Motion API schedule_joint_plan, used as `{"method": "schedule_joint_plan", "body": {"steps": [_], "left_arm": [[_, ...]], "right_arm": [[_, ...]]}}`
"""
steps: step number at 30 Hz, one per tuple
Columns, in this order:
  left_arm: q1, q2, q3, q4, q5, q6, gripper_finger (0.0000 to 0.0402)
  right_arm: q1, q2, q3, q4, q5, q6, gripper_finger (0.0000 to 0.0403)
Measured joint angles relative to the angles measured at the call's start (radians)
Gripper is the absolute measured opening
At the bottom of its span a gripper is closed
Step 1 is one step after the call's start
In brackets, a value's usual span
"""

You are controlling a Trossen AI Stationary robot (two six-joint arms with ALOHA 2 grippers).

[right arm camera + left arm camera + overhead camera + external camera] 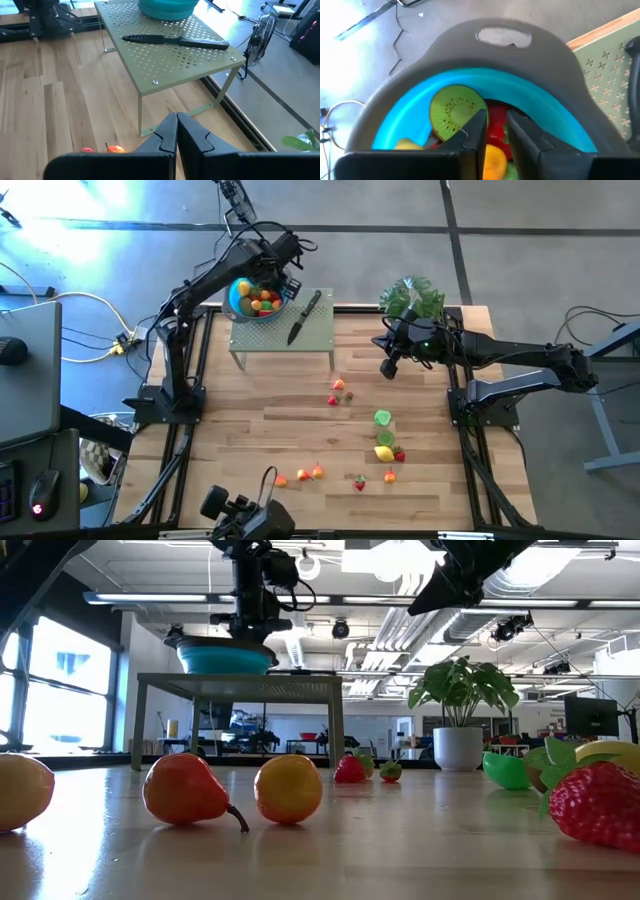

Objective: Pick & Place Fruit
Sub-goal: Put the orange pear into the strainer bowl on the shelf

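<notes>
The wooden table (300,450) is carrying a green perforated stand (300,340); the blue bowl (240,308) on it is holding several fruit (264,302), others lying scattered across the table; my left pincer (496,131) is hanging over the bowl, fingers slightly parted, holding nothing, beside a kiwi half (456,111); my right pincer (176,131) is hovering closed and empty near the stand.

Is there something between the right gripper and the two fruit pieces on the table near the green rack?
Nothing visible is in the way. The right gripper, shut, hangs over bare wood beside the green rack. The two fruit pieces lie on the open table in front of the rack. The knife is up on the rack.
</notes>
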Motion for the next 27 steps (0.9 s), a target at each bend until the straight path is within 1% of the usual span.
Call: {"method": "schedule_joint_plan", "body": {"steps": [3, 10, 16, 19, 22, 24, 27], "left_arm": [[0.000, 0.000, 0.035, -0.021, 0.000, 0.000, 0.0077], [-0.004, 0.000, 0.151, -0.092, 0.003, 0.000, 0.0078], [-0.064, -0.001, 0.170, -0.113, 0.012, 0.039, 0.0077], [-0.114, -0.001, 0.170, -0.109, 0.013, 0.063, 0.0061], [-0.167, -0.001, 0.169, -0.084, 0.014, 0.085, 0.0031], [-0.199, -0.001, 0.169, -0.064, 0.027, 0.094, 0.0010], [-0.245, -0.009, 0.167, -0.060, 0.048, 0.100, 0.0007]], "right_arm": [[0.000, 0.000, 0.000, 0.000, 0.000, 0.000, 0.0002], [0.000, 0.000, 0.000, 0.000, 0.000, 0.000, 0.0002], [0.000, 0.000, 0.000, 0.000, 0.000, -0.010, 0.0002], [0.000, 0.000, 0.000, 0.000, 0.000, -0.012, 0.0002], [0.000, 0.000, 0.000, -0.001, -0.011, -0.013, 0.0002], [0.000, 0.000, 0.000, -0.002, -0.040, -0.013, 0.0002], [0.000, 0.000, 0.000, -0.003, -0.092, -0.013, 0.0002]]}}
